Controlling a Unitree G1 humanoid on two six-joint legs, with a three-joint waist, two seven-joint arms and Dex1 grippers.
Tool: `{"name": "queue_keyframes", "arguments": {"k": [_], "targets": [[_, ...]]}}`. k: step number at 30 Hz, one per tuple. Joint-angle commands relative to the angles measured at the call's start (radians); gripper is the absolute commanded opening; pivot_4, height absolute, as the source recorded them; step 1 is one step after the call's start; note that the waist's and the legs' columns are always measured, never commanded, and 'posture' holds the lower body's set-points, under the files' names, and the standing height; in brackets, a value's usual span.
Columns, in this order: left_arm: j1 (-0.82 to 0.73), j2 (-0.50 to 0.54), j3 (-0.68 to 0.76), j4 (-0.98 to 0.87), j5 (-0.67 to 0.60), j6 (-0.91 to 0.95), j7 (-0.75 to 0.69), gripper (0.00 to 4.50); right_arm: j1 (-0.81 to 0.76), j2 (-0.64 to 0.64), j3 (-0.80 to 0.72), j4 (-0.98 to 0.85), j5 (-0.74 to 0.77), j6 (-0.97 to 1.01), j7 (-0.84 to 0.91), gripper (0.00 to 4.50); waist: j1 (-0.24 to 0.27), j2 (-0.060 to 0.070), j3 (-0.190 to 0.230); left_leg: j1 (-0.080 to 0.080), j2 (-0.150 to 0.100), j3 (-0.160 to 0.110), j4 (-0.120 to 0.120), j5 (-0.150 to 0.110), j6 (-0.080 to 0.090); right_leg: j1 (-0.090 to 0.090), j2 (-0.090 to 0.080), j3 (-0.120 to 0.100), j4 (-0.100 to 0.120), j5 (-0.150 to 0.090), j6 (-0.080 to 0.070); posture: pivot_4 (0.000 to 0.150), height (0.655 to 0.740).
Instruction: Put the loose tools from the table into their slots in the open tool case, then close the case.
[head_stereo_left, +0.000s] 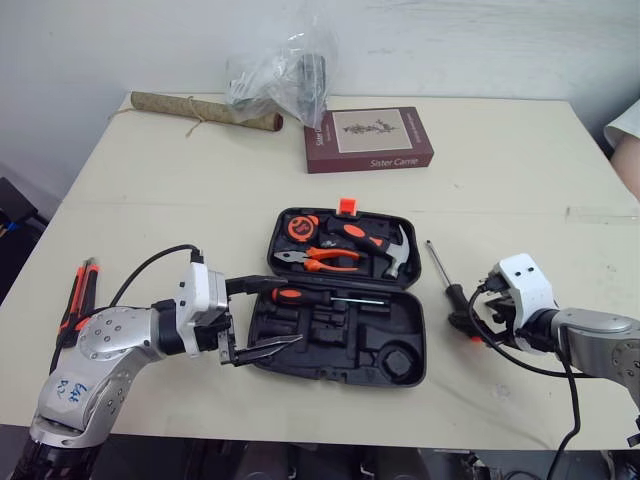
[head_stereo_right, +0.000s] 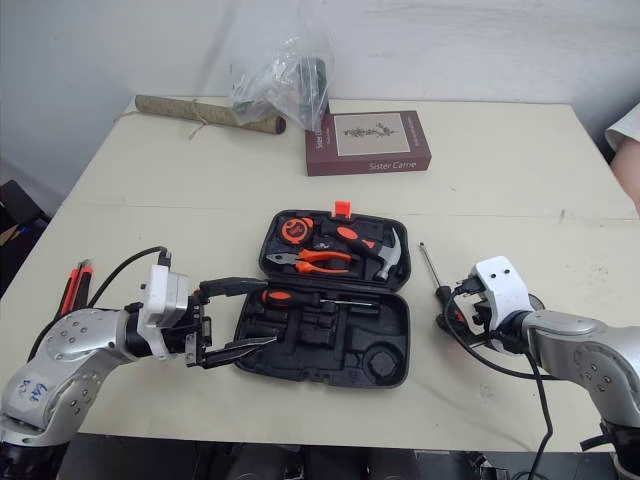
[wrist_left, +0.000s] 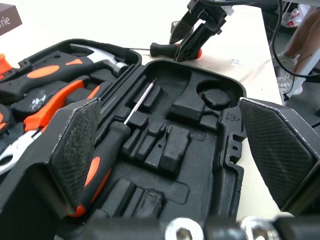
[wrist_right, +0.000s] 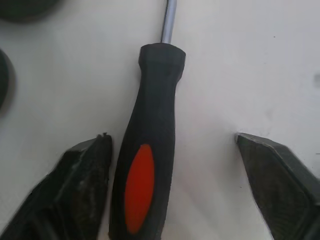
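Our left end effector (head_stereo_left: 284, 312) hangs released and wide over the 9 o'clock edge of the case (head_stereo_left: 419, 338), one finger beside the stowed screwdriver (head_stereo_left: 300, 296), likely to settle it in its slot. At the case's 3 o'clock the loose screwdriver (head_stereo_left: 441, 268) lies on the desk (head_stereo_left: 500, 180). Our right end effector (wrist_right: 172, 139) straddles its handle, released, we judge ready to grip

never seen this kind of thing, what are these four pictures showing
This is a humanoid robot. The two wide pictures come from cameras on its head, looking down over a table; the two close ones come from its wrists. An open tool case lies there, holding a hammer, pliers and a screwdriver. Behind it: a book, a plastic bag, a roll. The left claw hangs open at the case. The right claw is open around the handle of a loose screwdriver. Nothing is held.
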Motion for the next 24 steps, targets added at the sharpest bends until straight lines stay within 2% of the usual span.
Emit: {"name": "queue_keyframes", "arguments": {"k": [1,3,4,8,11,14,16,19,20,24], "targets": [[-0.005,0.003,0.022,-0.045,0.004,-0.024,0.005,4.50,-0.005,0.027,-0.002,-0.004,-0.025,0.052,-0.005,2.15,0.001,0.000,0.000,0.000,0.000,0.000,0.000,0.000,0.000,0.000,0.000,0.000,0.000,0.000,0.000,0.150,0.7400],[-0.009,0.005,0.022,-0.044,0.002,-0.022,0.007,4.50,-0.003,0.054,-0.025,-0.014,-0.050,0.056,-0.026,1.20,0.001,-0.001,-0.001,0.000,0.001,0.000,0.000,0.000,0.000,0.000,0.002,0.001,0.000,0.000,0.000,0.150,0.7400],[-0.015,0.007,0.023,-0.044,-0.002,-0.018,0.007,4.50,0.002,0.065,-0.047,-0.026,-0.072,0.037,-0.039,0.99,0.001,-0.002,-0.001,0.000,0.001,0.000,0.000,0.000,0.000,0.000,0.002,0.001,0.000,0.000,0.000,0.150,0.7400],[-0.045,0.005,0.028,-0.037,-0.030,0.006,0.010,4.50,0.015,0.086,-0.094,-0.059,-0.147,-0.066,-0.030,1.00,0.001,-0.003,-0.001,0.000,0.001,0.002,0.000,0.000,0.000,-0.001,0.002,0.002,0.000,0.000,0.000,0.150,0.7400],[-0.073,0.007,0.054,-0.019,-0.073,0.036,0.010,4.50,-0.004,0.008,-0.092,-0.102,-0.202,-0.227,0.112,1.00,0.001,-0.002,-0.001,-0.002,0.000,0.004,0.000,0.000,0.000,-0.005,0.003,0.005,0.002,0.001,0.001,0.150,0.7400],[-0.057,0.026,0.095,-0.017,-0.130,0.077,-0.004,4.50,-0.084,-0.088,-0.028,-0.139,-0.176,-0.330,0.340,1.00,-0.002,0.000,0.000,-0.004,0.000,0.005,0.000,0.001,0.000,-0.008,0.005,0.005,0.002,0.001,0.001,0.150,0.7400],[-0.016,0.038,0.131,-0.014,-0.141,0.040,-0.072,4.50,-0.150,-0.141,0.048,-0.150,-0.158,-0.350,0.467,1.00,-0.025,0.000,0.000,-0.003,0.002,0.007,0.000,0.001,0.000,-0.008,0.006,0.006,0.002,0.001,0.001,0.150,0.7400],[0.026,0.071,0.170,0.004,-0.139,0.033,-0.122,4.50,-0.280,-0.180,0.189,-0.142,-0.150,-0.324,0.607,1.00,-0.029,-0.003,0.002,-0.001,0.003,0.007,-0.001,0.001,-0.001,-0.007,0.005,0.007,0.002,0.000,0.000,0.150,0.7400],[0.043,0.094,0.167,0.017,-0.102,0.007,-0.154,4.50,-0.329,-0.187,0.248,-0.141,-0.151,-0.297,0.647,1.00,-0.027,-0.004,0.003,-0.001,0.004,0.007,-0.001,0.001,-0.001,-0.007,0.005,0.007,0.002,0.000,0.000,0.150,0.7400],[0.120,0.137,0.196,0.082,-0.049,-0.055,-0.237,4.50,-0.549,-0.161,0.531,-0.134,-0.254,-0.239,0.768,1.00,-0.028,-0.004,0.004,-0.001,0.003,0.008,0.000,0.001,-0.001,-0.008,0.001,0.008,0.003,0.000,-0.001,0.150,0.7400]]}}
